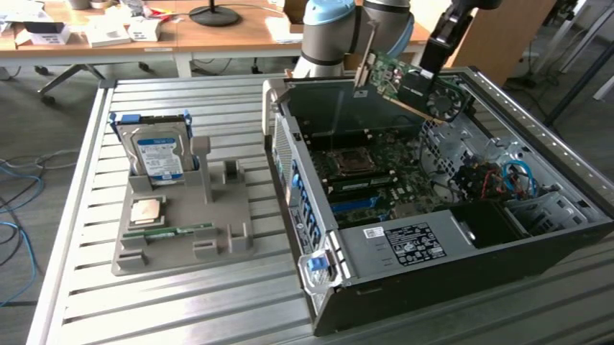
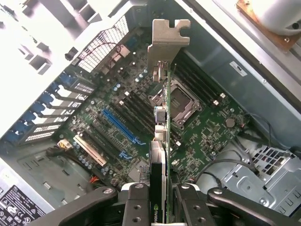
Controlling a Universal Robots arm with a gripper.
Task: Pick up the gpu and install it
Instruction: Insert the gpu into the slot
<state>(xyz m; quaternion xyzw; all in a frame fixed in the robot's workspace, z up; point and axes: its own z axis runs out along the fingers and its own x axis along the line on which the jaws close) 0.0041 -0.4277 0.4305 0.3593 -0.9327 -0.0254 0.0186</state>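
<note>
Gpu [image 1: 413, 85] gripped above open computer case [image 1: 403, 287]

Jaws pinch the gpu from both faces at its fan end. The green card hangs tilted in the air over the case's far side. Its silver bracket [image 2: 167, 42] points away from the wrist, above the motherboard [image 2: 207, 132] with its blue slot [image 2: 120, 126] and CPU socket [image 2: 181, 101]. On the counter [image 1: 192, 309], toward the exterior view's left, a gray holder [image 1: 182, 251] carries 1 hard drive [image 1: 158, 154] standing upright.
</note>
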